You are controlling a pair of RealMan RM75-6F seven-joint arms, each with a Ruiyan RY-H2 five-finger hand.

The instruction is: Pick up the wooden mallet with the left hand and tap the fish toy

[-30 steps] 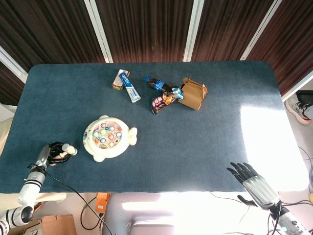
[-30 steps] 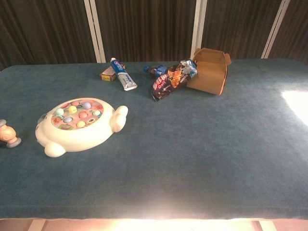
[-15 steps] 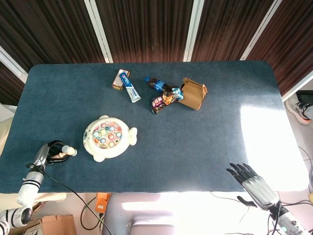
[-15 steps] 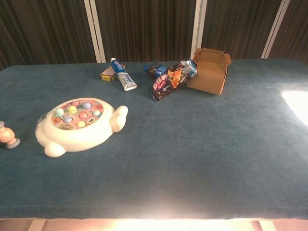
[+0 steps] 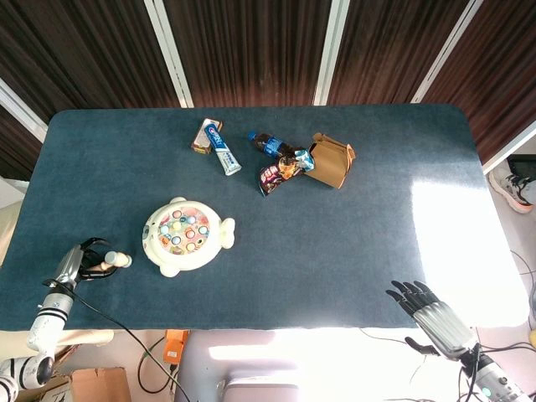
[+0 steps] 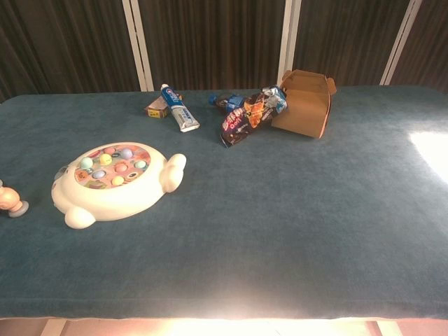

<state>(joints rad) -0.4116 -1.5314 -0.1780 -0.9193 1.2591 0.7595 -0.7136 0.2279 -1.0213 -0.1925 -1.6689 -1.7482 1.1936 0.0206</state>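
The left robot hand (image 5: 77,264) lies low at the table's (image 5: 352,234) 8 o'clock edge, fingers open at the mallet (image 5: 110,263), at 9 o'clock of the fish toy (image 5: 184,235). The right robot hand (image 5: 431,314) hovers released, fingers spread, at 5 o'clock.

The head view looks almost straight down from high above, taking in the whole table (image 5: 352,251), all its edges and corners, with the dark slatted wall beyond the far edge. The chest view sits low at the near edge, looking down at a slant toward the far edge, much closer to the surface. Both share the fish toy (image 5: 186,234) (image 6: 112,182) and the far-edge clutter.
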